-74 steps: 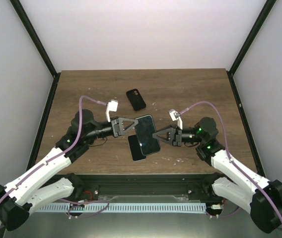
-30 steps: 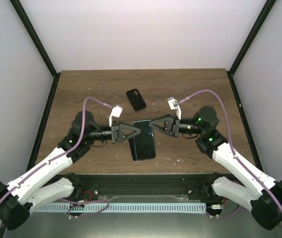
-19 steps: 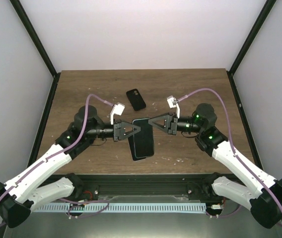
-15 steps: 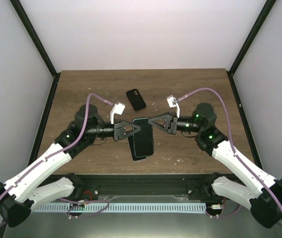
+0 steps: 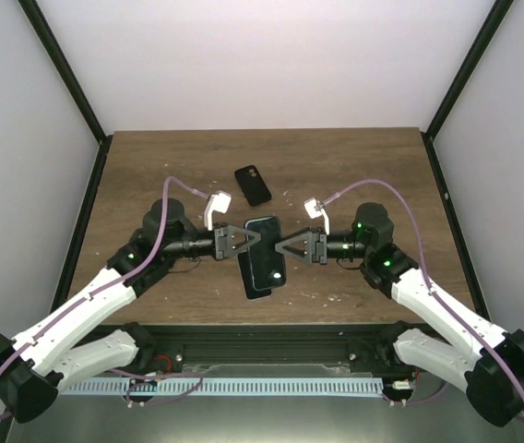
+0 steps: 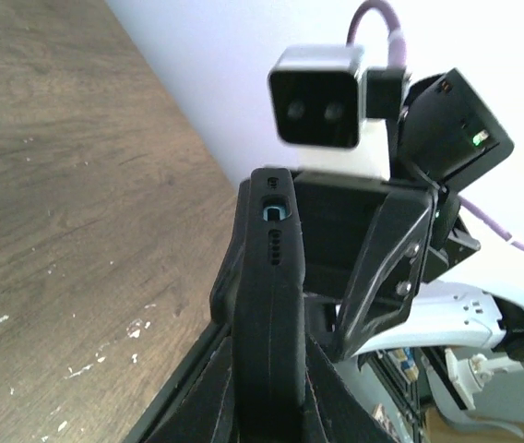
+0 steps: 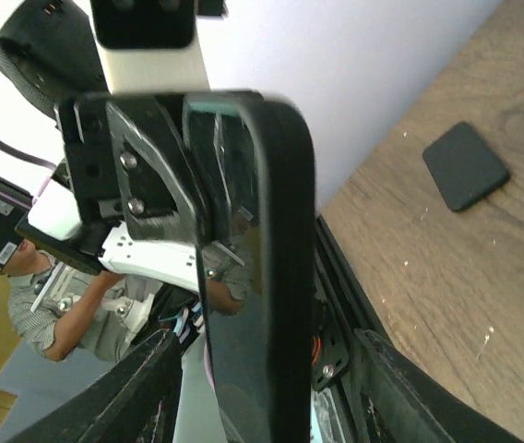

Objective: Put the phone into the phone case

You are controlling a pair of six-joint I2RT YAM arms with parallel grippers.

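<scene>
The phone (image 5: 264, 258), a slim black slab with a glossy screen, hangs tilted well above the table. My left gripper (image 5: 243, 242) is shut on its left edge. In the left wrist view the phone (image 6: 269, 277) stands edge-on between the fingers, port end towards the camera. My right gripper (image 5: 284, 249) is at the phone's right edge, and the right wrist view shows its fingers (image 7: 142, 388) spread wide on either side of the phone (image 7: 244, 277) without touching it. The black phone case lies on the table behind the grippers.
A black slab with a pale rim (image 5: 255, 288) lies on the wooden table (image 5: 354, 166) right under the held phone. A smaller black cover (image 5: 253, 185), also in the right wrist view (image 7: 465, 166), lies farther back. Black frame posts rise at the table's sides.
My right gripper has opened and slid nearer along the phone's right edge. The left gripper keeps its hold, and the phone has shifted slightly.
</scene>
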